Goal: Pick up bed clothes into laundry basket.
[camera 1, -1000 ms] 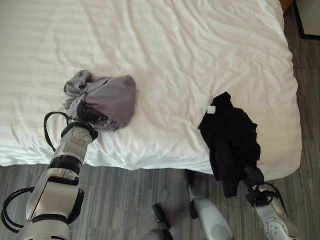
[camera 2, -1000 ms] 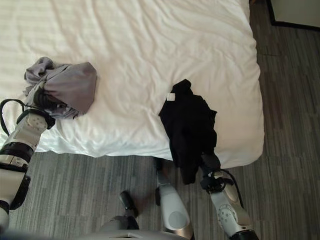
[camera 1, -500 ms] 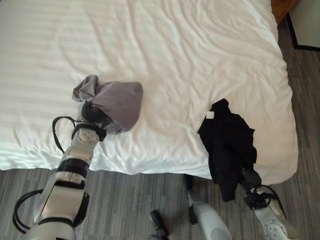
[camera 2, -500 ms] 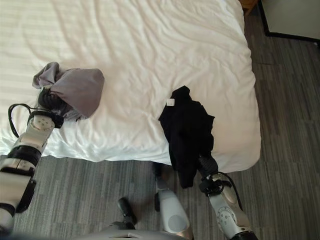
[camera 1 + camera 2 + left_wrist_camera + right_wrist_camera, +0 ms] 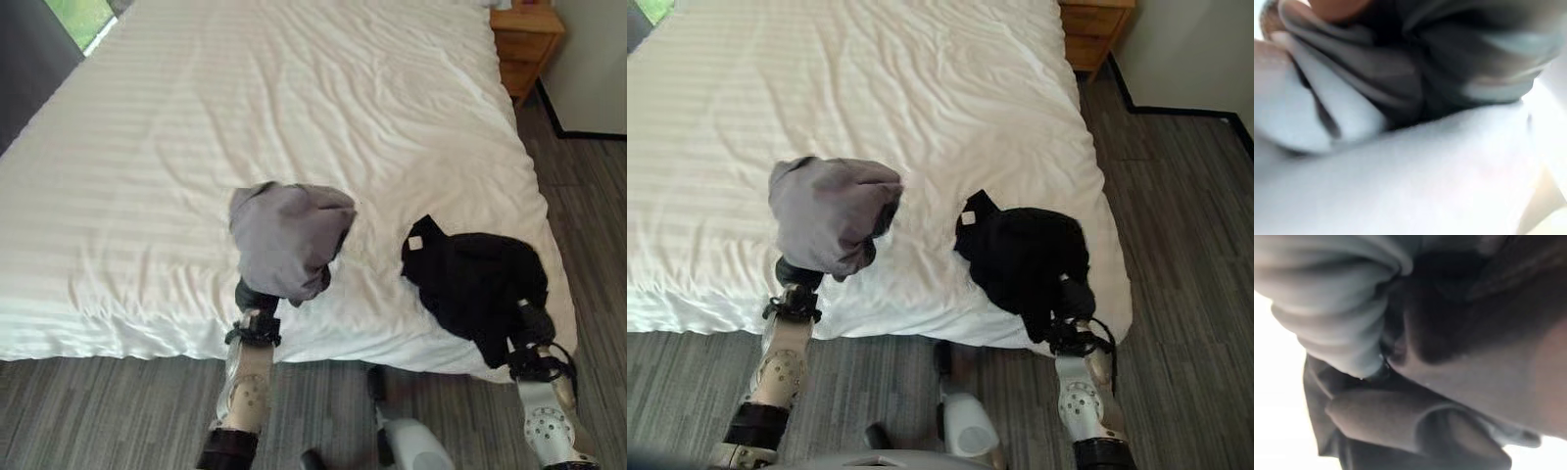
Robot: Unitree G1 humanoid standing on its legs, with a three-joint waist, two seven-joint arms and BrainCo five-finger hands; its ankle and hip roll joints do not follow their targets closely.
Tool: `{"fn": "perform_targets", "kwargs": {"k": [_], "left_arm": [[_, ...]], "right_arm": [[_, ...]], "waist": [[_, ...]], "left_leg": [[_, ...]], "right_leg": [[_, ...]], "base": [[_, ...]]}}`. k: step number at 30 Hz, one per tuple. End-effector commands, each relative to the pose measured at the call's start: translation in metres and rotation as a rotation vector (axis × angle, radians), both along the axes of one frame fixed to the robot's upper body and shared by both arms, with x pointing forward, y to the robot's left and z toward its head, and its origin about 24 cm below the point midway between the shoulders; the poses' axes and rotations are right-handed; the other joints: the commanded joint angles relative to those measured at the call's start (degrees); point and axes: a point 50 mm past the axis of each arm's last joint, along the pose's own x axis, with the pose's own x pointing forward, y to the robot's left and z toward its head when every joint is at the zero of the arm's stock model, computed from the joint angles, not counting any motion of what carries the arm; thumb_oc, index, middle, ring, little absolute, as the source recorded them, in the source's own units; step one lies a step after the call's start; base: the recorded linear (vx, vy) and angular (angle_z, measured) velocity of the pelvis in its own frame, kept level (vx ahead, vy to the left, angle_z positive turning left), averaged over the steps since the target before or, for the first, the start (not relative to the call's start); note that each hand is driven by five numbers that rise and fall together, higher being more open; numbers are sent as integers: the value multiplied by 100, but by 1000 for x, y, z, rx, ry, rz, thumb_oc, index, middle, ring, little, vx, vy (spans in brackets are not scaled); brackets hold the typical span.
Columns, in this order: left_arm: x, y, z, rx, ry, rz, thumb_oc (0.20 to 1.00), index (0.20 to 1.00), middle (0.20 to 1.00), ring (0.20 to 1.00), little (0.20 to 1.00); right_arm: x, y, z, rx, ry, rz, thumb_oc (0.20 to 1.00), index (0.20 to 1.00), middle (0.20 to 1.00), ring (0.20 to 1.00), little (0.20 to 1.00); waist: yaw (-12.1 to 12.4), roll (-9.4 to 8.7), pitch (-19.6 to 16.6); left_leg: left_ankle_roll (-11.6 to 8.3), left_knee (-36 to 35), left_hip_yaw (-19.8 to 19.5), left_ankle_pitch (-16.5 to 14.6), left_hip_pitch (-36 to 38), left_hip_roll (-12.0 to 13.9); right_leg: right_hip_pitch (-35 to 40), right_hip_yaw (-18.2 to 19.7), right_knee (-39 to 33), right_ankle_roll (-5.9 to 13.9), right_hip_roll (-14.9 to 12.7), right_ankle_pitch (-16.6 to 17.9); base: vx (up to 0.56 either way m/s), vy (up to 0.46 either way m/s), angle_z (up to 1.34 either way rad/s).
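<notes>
Left eye view: the left hand (image 5: 253, 294) is up under the grey garment (image 5: 286, 238), which drapes over it like a hood, raised off the white bed (image 5: 147, 147) near its front edge. Only the dark wrist cover shows below the cloth. The fingers are buried in the fabric, so I cannot tell whether they are curled round it or merely propping it up; the left wrist view gives close folds of grey cloth and no clear finger.

The right hand (image 5: 530, 321) reaches up at the bed's front right corner, its wrist cover against the lower edge of the black garment (image 5: 475, 284). That garment hangs bunched over the sheet, a small white tag (image 5: 415, 242) turned up at its far-left end. The right hand's fingers are gripping the dark cloth.

A wooden nightstand (image 5: 529, 39) stands past the bed's far right corner.

As for progress, this looks like the early part: both pieces lifted, and neither yet in a basket. Carrying both across and dropping them in is still to do.
</notes>
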Motion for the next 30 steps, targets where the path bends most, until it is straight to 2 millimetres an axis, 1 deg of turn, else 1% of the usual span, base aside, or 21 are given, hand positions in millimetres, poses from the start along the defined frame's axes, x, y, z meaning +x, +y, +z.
{"fn": "perform_targets", "kwargs": {"k": [1, 4, 5, 6, 7, 8, 9, 11, 14, 15, 17, 20, 21, 22, 23, 24, 25, 27, 28, 29, 30], "left_arm": [[1, 33, 20, 13, -103, 121, 200, 200, 200, 200, 200], [-7, 43, 25, 37, -118, 167, 200, 200, 200, 200, 200], [-7, 45, 26, 46, -125, 178, 200, 200, 200, 200, 200], [-5, 47, 34, 64, -159, 196, 200, 200, 200, 200, 200], [-4, 47, 35, 64, -162, 197, 200, 200, 200, 200, 200], [-3, 50, 38, 69, -179, 211, 200, 200, 200, 200, 200], [-6, 56, 63, 71, -301, 272, 200, 200, 200, 200, 200], [-13, 68, 73, 76, -335, 372, 200, 200, 200, 200, 200], [-22, 76, 98, 125, -453, 426, 200, 200, 200, 200, 200], [-25, 77, 105, 147, -487, 432, 200, 200, 200, 200, 200], [-26, 74, 111, 162, -522, 418, 200, 200, 200, 200, 200], [-24, 70, 119, 193, -554, 410, 200, 200, 200, 200, 200], [-24, 71, 120, 195, -555, 411, 200, 200, 200, 200, 200], [-28, 78, 121, 281, -522, 434, 200, 200, 200, 200, 200], [-29, 81, 119, 296, -499, 452, 200, 200, 200, 200, 200], [-31, 85, 117, 288, -484, 469, 200, 200, 200, 200, 200], [-33, 88, 115, 281, -473, 484, 200, 200, 200, 200, 200], [-36, 91, 115, 306, -457, 496, 200, 200, 200, 200, 200], [-37, 91, 117, 320, -457, 488, 200, 200, 200, 200, 200], [-38, 92, 120, 335, -470, 488, 200, 200, 200, 200, 200], [-38, 93, 122, 352, -471, 489, 200, 200, 200, 200, 200]], "right_arm": [[-4, -27, 55, 129, -367, -212, 200, 200, 200, 200, 200], [-10, -39, 74, 139, -467, -298, 200, 200, 200, 200, 200], [-9, -43, 79, 127, -481, -313, 200, 200, 200, 200, 200], [-8, -48, 87, 111, -512, -329, 200, 200, 200, 200, 200], [-7, -48, 88, 112, -514, -328, 200, 200, 200, 200, 200], [-5, -48, 92, 107, -528, -330, 200, 200, 200, 200, 200], [4, -44, 100, 100, -556, -314, 200, 200, 200, 200, 200], [4, -43, 98, 105, -549, -311, 200, 200, 200, 200, 200], [3, -44, 94, 99, -527, -314, 200, 200, 200, 200, 200], [1, -45, 92, 96, -523, -319, 200, 200, 200, 200, 200], [-2, -50, 82, 120, -491, -351, 200, 200, 200, 200, 200], [-12, -50, 62, 170, -438, -405, 200, 200, 200, 200, 200], [-12, -50, 62, 171, -439, -404, 200, 200, 200, 200, 200], [-18, -47, 51, 178, -395, -399, 200, 200, 200, 200, 200], [-17, -43, 50, 182, -388, -386, 200, 200, 200, 200, 200], [-17, -42, 51, 182, -396, -374, 200, 200, 200, 200, 200], [-17, -42, 53, 181, -400, -371, 200, 200, 200, 200, 200], [-16, -40, 56, 157, -404, -364, 200, 200, 200, 200, 200], [-16, -40, 56, 153, -396, -363, 200, 200, 200, 200, 200], [-15, -39, 57, 145, -396, -359, 200, 200, 200, 200, 200], [-12, -36, 58, 142, -388, -348, 200, 200, 200, 200, 200]], "waist": [[51, -50, -197], [15, -24, -217], [3, 6, -213], [26, -15, -154], [37, -23, -136], [69, -59, -89], [297, -144, -48], [450, -228, -61], [412, -252, -168], [348, -209, -194], [195, -232, -220], [53, -361, -120], [70, -402, -127], [81, -419, 115], [180, -409, 207], [258, -352, 244], [302, -322, 278], [444, -216, 248], [498, -218, 203], [567, -192, 160], [637, -162, 103]], "left_leg": [[-235, 65, -127, 371, 100, 381], [-187, 65, -78, 265, 453, 394], [-188, 65, -26, 326, 610, 407], [-236, 418, -19, 481, 655, 450], [-244, 439, -7, 494, 644, 457], [-275, 716, -114, 516, 601, 498], [-268, 1106, -1048, 534, 539, 353], [-156, 1348, -1869, 305, 467, 125], [-26, 1502, -2547, -100, 597, -100], [120, 1359, -2622, -417, 686, -150], [280, 935, -2236, -649, 838, -233], [484, 488, -1729, -617, 861, -534], [475, 479, -1708, -578, 844, -565], [535, 550, -1261, -495, 703, -597], [518, 618, -1054, -392, 641, -538], [525, 612, -869, -311, 600, -458], [530, 543, -672, -178, 580, -414], [595, 391, -229, -18, 524, -319], [581, 330, -100, -26, 551, -315], [618, 355, 97, 4, 516, -285], [618, 363, 159, -70, 547, -268]], "right_leg": [[769, -7, 92, 644, -505, -464], [906, 146, 400, 576, -466, -698], [953, 177, 522, 561, -423, -825], [1020, 253, 618, 498, -349, -892], [1010, 266, 620, 483, -343, -873], [1047, 377, 643, 448, -277, -889], [1012, 852, 648, 429, -71, -777], [866, 1376, 638, 483, 61, -592], [668, 2012, 561, 573, 219, -369], [587, 2207, 557, 648, 293, -346], [384, 2433, 450, 816, 233, -63], [9, 2568, 170, 1152, 150, 518], [-17, 2607, 159, 1154, 132, 563], [-229, 1878, 176, 1149, 15, 383], [-219, 1172, 441, 970, -245, 144], [-104, 675, 699, 819, -441, -59], [0, 323, 1119, 706, -603, -235], [279, -335, 1903, 628, -895, -531], [464, -463, 1958, 616, -986, -689], [627, -804, 2233, 622, -1132, -748], [772, -972, 2458, 703, -1237, -895]], "base": [[80, -36, 14], [83, -24, 17], [69, -47, 1], [27, -49, -9], [-9, -76, -32], [-4, -11, -50], [-34, -27, -54], [-45, -7, -146], [-45, 100, -250], [-135, 177, -203], [-208, 269, -121], [-289, 209, -78], [-466, 115, -162], [-491, 43, -211], [-598, 75, -233], [-416, 9, -167], [-379, 43, -122], [-331, 33, -139], [-248, 12, -177], [-126, 5, -134], [-59, 20, -71]]}}
